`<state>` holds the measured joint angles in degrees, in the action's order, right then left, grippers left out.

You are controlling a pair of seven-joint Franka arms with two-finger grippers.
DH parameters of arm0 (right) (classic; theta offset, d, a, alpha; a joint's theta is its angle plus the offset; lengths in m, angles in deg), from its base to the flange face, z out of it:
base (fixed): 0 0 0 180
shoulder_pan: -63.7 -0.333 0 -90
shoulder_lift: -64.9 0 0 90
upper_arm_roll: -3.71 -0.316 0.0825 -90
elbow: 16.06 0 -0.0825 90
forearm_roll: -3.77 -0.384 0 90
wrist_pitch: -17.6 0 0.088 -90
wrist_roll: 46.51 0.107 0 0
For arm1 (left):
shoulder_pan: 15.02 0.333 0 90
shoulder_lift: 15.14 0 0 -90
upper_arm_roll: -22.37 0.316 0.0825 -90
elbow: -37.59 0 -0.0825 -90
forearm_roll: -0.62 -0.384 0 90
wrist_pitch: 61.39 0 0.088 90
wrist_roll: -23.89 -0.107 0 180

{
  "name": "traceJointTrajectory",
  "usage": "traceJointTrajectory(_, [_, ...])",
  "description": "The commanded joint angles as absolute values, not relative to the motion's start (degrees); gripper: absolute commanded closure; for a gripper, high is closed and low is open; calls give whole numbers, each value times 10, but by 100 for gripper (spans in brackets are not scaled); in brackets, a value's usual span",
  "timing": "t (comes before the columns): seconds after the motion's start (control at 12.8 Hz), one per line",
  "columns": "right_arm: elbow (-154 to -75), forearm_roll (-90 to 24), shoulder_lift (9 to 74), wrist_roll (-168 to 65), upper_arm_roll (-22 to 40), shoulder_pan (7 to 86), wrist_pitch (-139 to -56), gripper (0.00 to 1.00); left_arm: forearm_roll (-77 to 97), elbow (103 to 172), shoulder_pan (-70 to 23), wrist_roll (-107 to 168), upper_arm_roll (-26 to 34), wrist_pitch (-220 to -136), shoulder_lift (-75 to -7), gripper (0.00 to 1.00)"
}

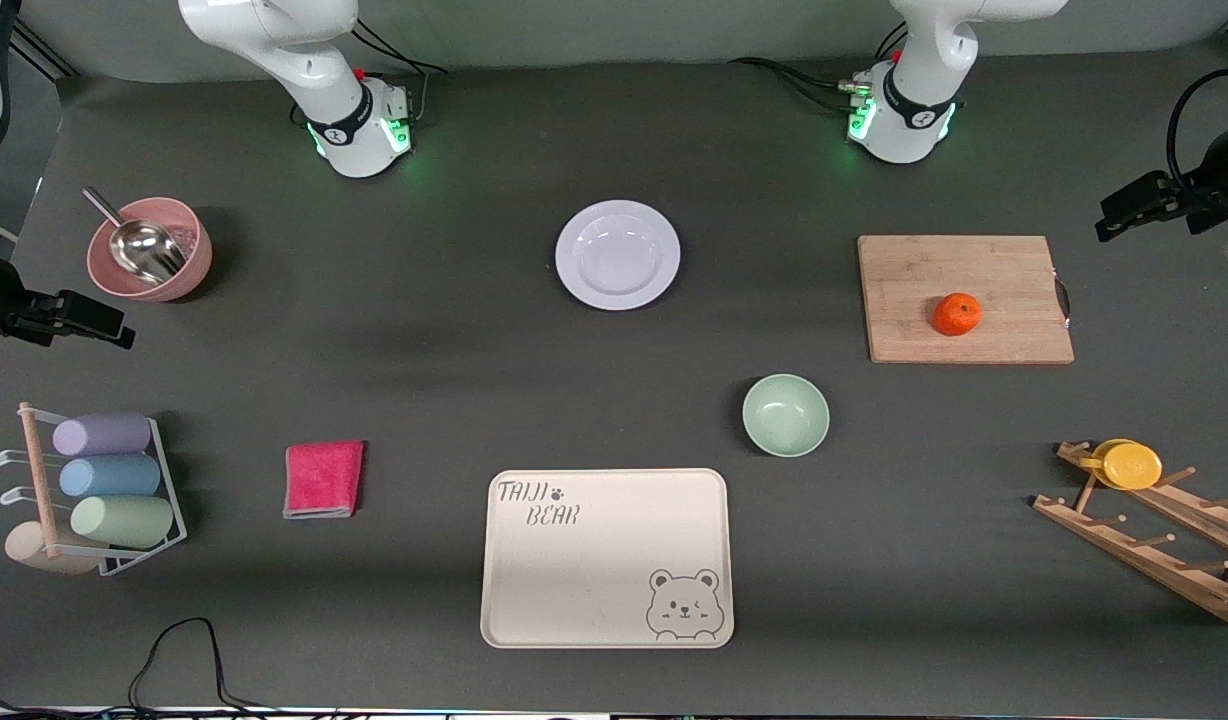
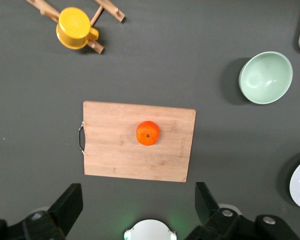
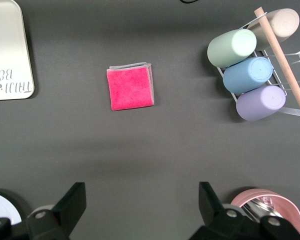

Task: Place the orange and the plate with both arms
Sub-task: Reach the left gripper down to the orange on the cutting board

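Dark grey matting is covering the table (image 1: 424,350), with both arm bases standing along its robot edge. Near the middle, the plate (image 1: 618,254) is lying flat on the mat, well apart from the orange (image 1: 957,314), which is sitting on a board (image 1: 964,298) toward the left arm's end. A green bowl (image 1: 785,415) is resting nearer the front camera than the plate, and a tray (image 1: 605,557) is lying nearer still. A pink cloth (image 1: 323,479) is lying beside the tray toward the right arm's end, with a rack of cups (image 1: 104,490) past it and a pink bowl (image 1: 150,249) holding a scoop. A yellow cup (image 1: 1126,464) is hanging on a wooden rack (image 1: 1154,535).

Both arms are raised. The left gripper (image 2: 137,207) is moving with its fingers spread wide and holding nothing, probably over bare mat just beside the board. The right gripper (image 3: 142,207) is hovering likewise wide and empty over bare mat between the pink bowl and the cloth.
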<state>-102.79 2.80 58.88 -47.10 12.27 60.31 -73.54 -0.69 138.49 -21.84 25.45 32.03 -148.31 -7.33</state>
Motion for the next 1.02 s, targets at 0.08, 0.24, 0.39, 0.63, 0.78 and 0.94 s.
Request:
traceJointTrajectory(0.08, [-1048,34,614,-454,126,595,-725,0,-4,1535,-216,234,325,-1629,-64,0])
traceJointTrajectory(0.24, [-1071,33,630,-453,124,593,-726,0,-4,1620,-217,221,339,-1705,-60,0])
traceJointTrajectory(0.39, [-1103,31,654,-450,123,591,-733,0,-3,1701,-216,217,341,-1788,-61,0])
traceJointTrajectory(0.63, [-1158,16,698,-402,122,562,-743,0,-2,1828,-215,217,342,-1967,-70,0])
traceJointTrajectory(0.78, [-1197,16,729,-344,122,518,-763,0,-1,1872,-216,217,342,-2053,-93,0])
traceJointTrajectory(0.94, [-1222,16,748,-290,122,472,-777,0,0,1880,-217,219,342,-2064,-116,0])
